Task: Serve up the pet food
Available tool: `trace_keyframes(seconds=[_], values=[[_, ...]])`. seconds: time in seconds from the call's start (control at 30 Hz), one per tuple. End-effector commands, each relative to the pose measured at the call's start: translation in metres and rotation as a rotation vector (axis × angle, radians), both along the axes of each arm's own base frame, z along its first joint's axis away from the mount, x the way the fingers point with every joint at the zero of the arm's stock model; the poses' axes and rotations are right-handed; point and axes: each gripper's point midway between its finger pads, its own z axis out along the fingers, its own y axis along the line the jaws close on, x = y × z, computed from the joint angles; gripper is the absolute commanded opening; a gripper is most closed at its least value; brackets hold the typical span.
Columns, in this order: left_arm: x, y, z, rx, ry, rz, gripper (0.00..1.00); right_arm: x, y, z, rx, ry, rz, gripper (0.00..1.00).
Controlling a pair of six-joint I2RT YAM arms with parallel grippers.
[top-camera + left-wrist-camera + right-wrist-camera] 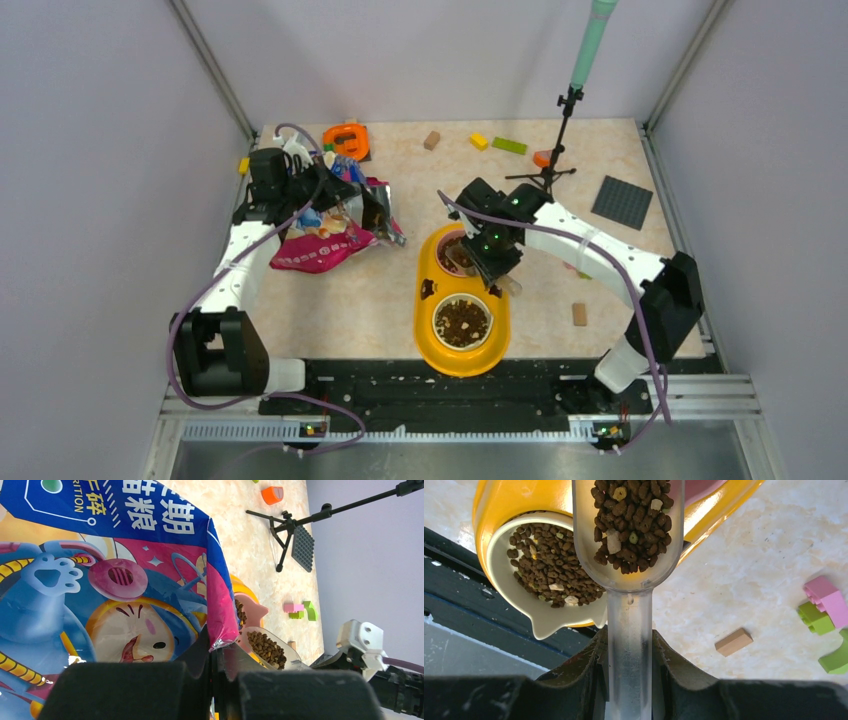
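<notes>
Pet food in clear scoop

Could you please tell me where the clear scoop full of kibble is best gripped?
Grip the scoop by its straight narrow handle, from above, jaws across its width, as the right gripper does. The cup looks too wide and is loaded with pet food, so it must stay level.

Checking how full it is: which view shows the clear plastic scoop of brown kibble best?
Right wrist: the clear plastic scoop is close, full of brown kibble. Left wrist shows it small, obliquely; top view, only a glimpse.
</notes>
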Motion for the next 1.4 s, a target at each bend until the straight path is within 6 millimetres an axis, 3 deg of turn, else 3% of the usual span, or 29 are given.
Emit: trace_keyframes(seconds=[0.0, 0.53, 0.83, 1.17, 1.27, 1.37], values=[[0.013, 0.015, 0.035, 0.034, -0.154, 0.042, 0.00, -0.001, -0.006, 0.010, -0.045, 0.058, -0.073, 0.00], [0.013, 0.021, 0.028, 0.030, -0.152, 0.041, 0.00, 0.000, -0.011, 0.012, -0.154, 0.161, -0.137, 0.00], [0.014, 0.026, 0.024, 0.022, -0.146, 0.041, 0.00, -0.005, 0.003, 0.017, -0.120, 0.229, -0.156, 0.00], [0.016, 0.028, 0.024, 0.011, -0.150, 0.042, 0.00, 0.001, 0.016, 0.001, -0.110, 0.254, -0.184, 0.00], [0.016, 0.030, 0.024, 0.008, -0.149, 0.045, 0.00, -0.008, 0.016, -0.005, -0.113, 0.306, -0.183, 0.00], [0.015, 0.032, 0.024, 0.009, -0.152, 0.047, 0.00, -0.006, 0.014, 0.007, -0.114, 0.284, -0.198, 0.00]])
